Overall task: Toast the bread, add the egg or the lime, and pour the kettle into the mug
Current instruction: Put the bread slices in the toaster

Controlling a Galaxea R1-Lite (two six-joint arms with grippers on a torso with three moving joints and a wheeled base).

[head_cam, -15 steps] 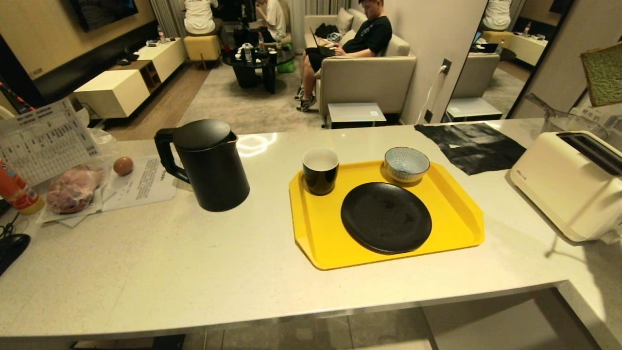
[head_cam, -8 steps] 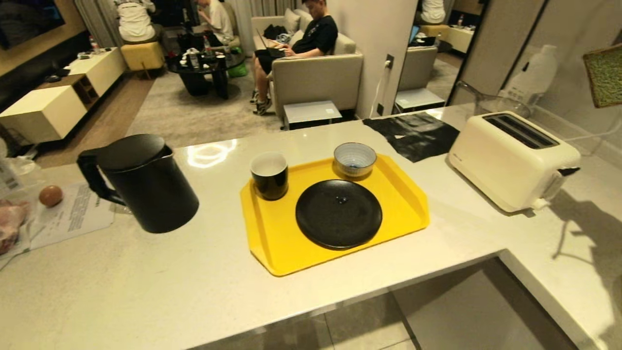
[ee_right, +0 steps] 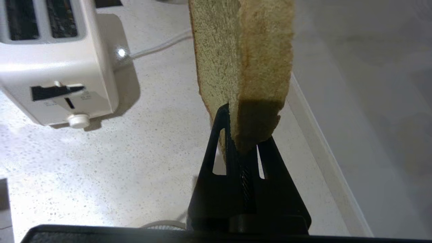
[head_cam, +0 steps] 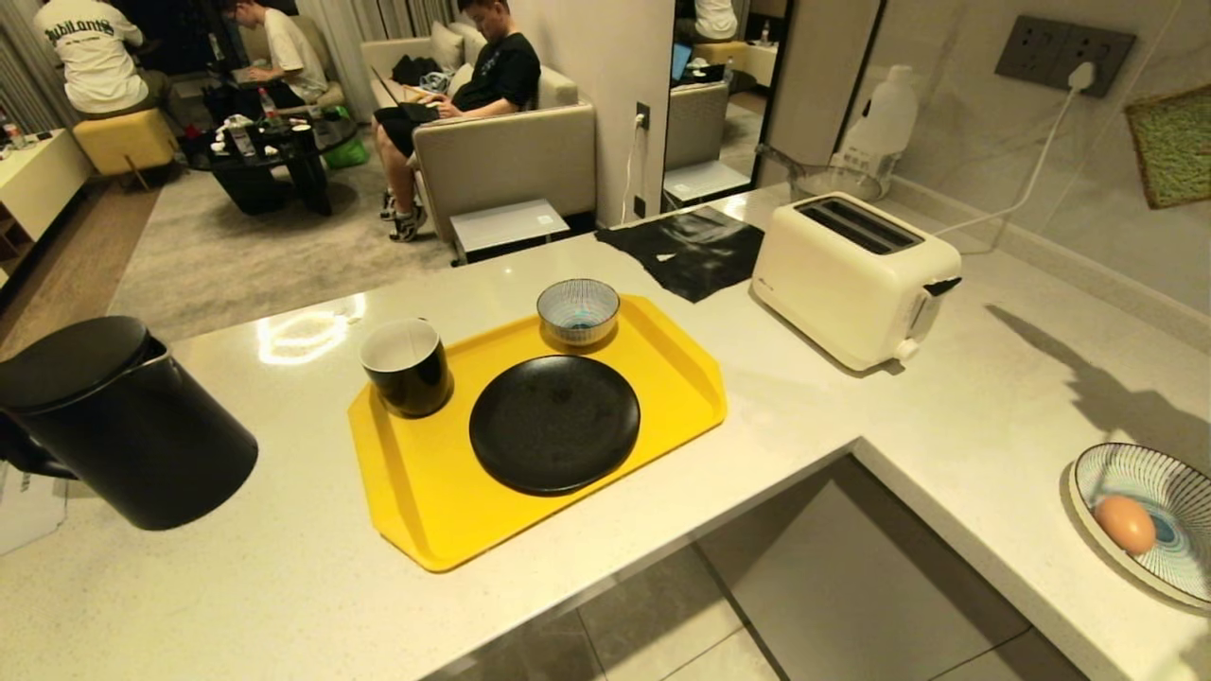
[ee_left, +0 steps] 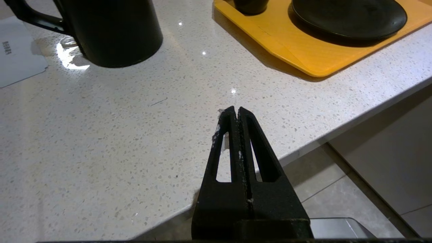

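Kettle: I am seeing the kettle (head_cam: 114, 426) standing upright on the table (head_cam: 284, 605) at the far left, its handle turned away from the tray.
Left tool: I am keeping the left tool (ee_left: 235, 113) parked low at the table's front edge, jaws pressed together and gripping nothing; the kettle's base is near it, ahead and to one side.
Mug: the mug (head_cam: 407, 367) is sitting on the back left corner of the yellow tray (head_cam: 426, 492), empty as far as I can tell, with the black plate (head_cam: 554, 424) beside it and the striped bowl (head_cam: 578, 311) behind the plate.
Toaster: the toaster (head_cam: 851, 276) is standing on the table right of the tray, plugged in, its two slots facing up and running lengthwise along its top, lever at the end nearer me.
Bread: I am holding the bread (ee_right: 243, 67) in the air with the right tool (ee_right: 241, 148), jaws clamped on one edge so the slice is standing on edge beyond the fingertips. In the head view it is hanging at the far right, above and well apart from the toaster.
Key relation: the slots lie to the left of the held slice and lower, so I judge the right arm needs to carry it leftward, line its flat face up with a slot's long axis, then lower it.
Egg: the egg (head_cam: 1124, 523) is lying in a striped dish (head_cam: 1164, 473) at the near right, nearer the right arm.
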